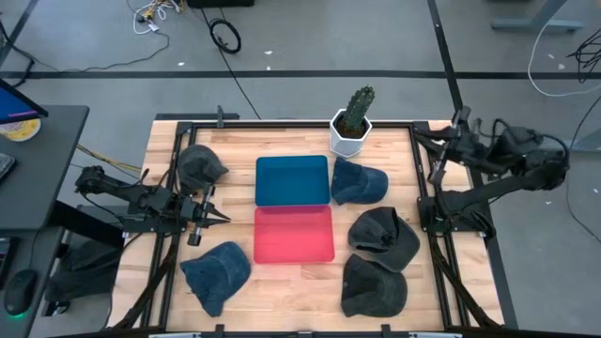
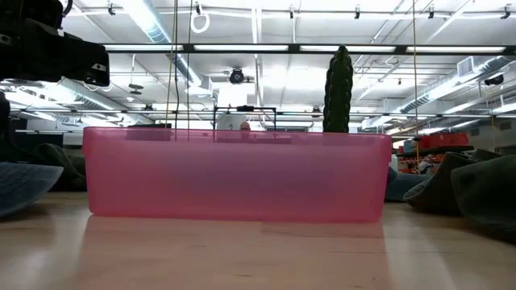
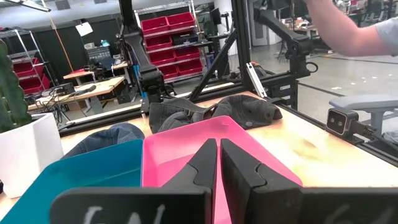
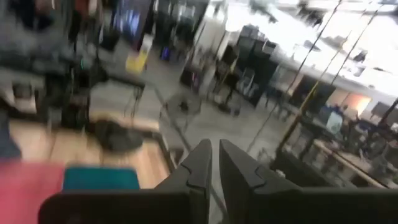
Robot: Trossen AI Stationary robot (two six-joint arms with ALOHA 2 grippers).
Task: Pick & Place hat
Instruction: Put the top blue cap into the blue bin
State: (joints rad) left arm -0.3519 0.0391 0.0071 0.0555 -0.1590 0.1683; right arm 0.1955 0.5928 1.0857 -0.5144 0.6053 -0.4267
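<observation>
**Both pincers empty, hats on the table**

Left pincer (image 1: 218, 217) hovers with fingers nearly together, holding nothing; a blue hat (image 1: 217, 274) lies just below-beside it, the pink tray (image 1: 294, 235) ahead. Right pincer (image 1: 438, 163), also narrow and empty, sits raised near the table's far-right edge.

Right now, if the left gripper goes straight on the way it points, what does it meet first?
Probably the pink rectangular plastic tray. The left gripper, fingers together, points across the table toward it with only bare wood between. Its height is unclear, so it may instead pass just over the tray's rim.
</observation>
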